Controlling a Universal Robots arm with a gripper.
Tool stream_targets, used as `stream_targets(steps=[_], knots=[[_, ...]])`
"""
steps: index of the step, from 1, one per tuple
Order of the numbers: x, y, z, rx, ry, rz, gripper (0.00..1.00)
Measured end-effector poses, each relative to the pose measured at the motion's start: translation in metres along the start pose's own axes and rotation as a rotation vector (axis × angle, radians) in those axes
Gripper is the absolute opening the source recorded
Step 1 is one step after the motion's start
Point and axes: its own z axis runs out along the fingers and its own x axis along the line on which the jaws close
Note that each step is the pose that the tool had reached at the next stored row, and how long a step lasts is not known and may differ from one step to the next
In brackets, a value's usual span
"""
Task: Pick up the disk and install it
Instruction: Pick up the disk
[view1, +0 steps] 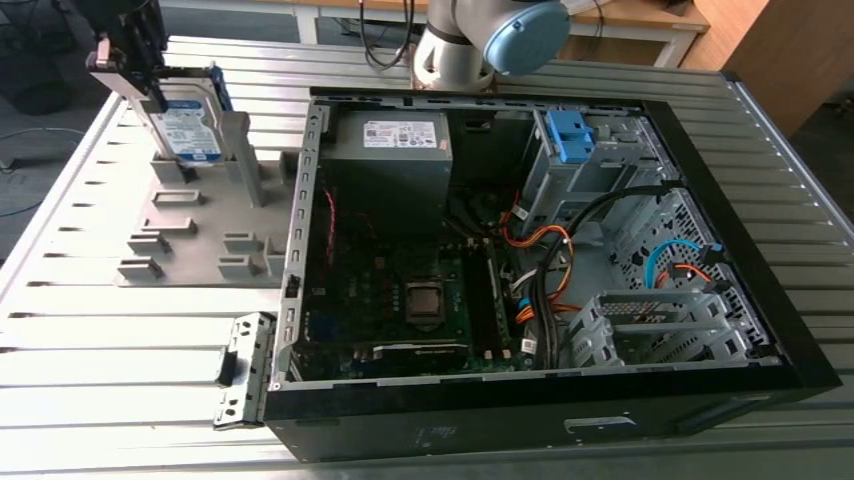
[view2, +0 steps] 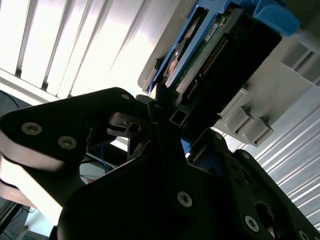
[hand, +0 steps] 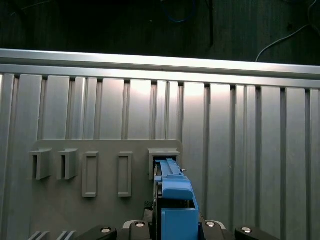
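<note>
Disk (view1: 188, 128) upright in grey holder (view1: 200, 215), white-blue label outward; end effector (view1: 138, 78) astride top, grip unclear.

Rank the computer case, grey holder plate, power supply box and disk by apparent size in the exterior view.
1. computer case
2. grey holder plate
3. power supply box
4. disk, standing upright in the plate, clearly smallest

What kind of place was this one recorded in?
Probably a lab bench for robotic PC assembly: an opened computer case lies on a ribbed metal table, next to a grey fixture plate where the disk stands upright.
</note>
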Motion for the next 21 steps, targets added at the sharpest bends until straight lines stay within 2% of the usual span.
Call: stream_targets(steps=[21], knots=[[-0.0002,0.0003,-0.003,0.0002,-0.0001,0.0,0.36]])
